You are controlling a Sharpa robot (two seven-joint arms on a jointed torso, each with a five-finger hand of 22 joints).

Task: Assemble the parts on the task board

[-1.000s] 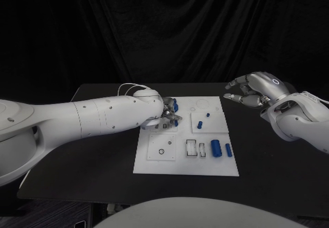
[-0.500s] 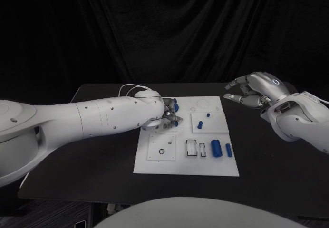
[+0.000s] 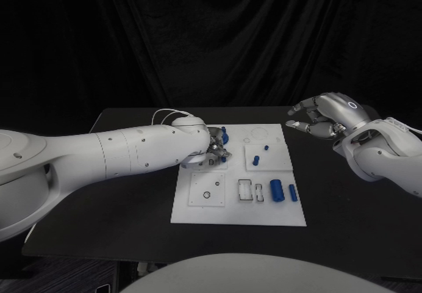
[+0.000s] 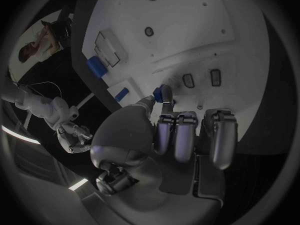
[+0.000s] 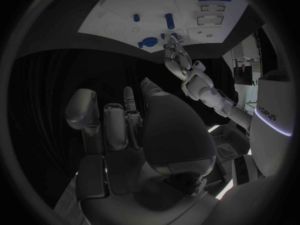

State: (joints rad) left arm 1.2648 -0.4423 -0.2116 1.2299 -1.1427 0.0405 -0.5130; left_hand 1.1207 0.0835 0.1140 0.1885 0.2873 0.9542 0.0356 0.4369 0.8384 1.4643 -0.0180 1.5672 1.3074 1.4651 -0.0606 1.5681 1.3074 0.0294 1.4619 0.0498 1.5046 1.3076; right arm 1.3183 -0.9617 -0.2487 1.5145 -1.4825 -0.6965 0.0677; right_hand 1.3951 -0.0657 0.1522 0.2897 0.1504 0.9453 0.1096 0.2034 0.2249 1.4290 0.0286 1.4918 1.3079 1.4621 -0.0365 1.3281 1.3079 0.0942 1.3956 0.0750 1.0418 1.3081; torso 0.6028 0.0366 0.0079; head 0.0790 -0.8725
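Now, head view: the left robot hand (image 3: pixel 214 148) pinches a small blue plastic cylinder part (image 3: pixel 223 135) at the far-left corner of the white rectangular task board (image 3: pixel 198 210) on the black bench (image 3: pixel 132 201).
Change: that robot hand has edged slightly from a second ago, part kept; placement seems near, not done.
Right robot hand (image 3: pixel 324 116): hovers beyond the board's far-right corner, fingers curled, grasping nothing.
Left wrist view: thumb and finger clamp the blue part (image 4: pixel 164 93) just above the board.
Right wrist view: fingers (image 5: pixel 115 127) curled on nothing, well apart from the board (image 5: pixel 112 10).
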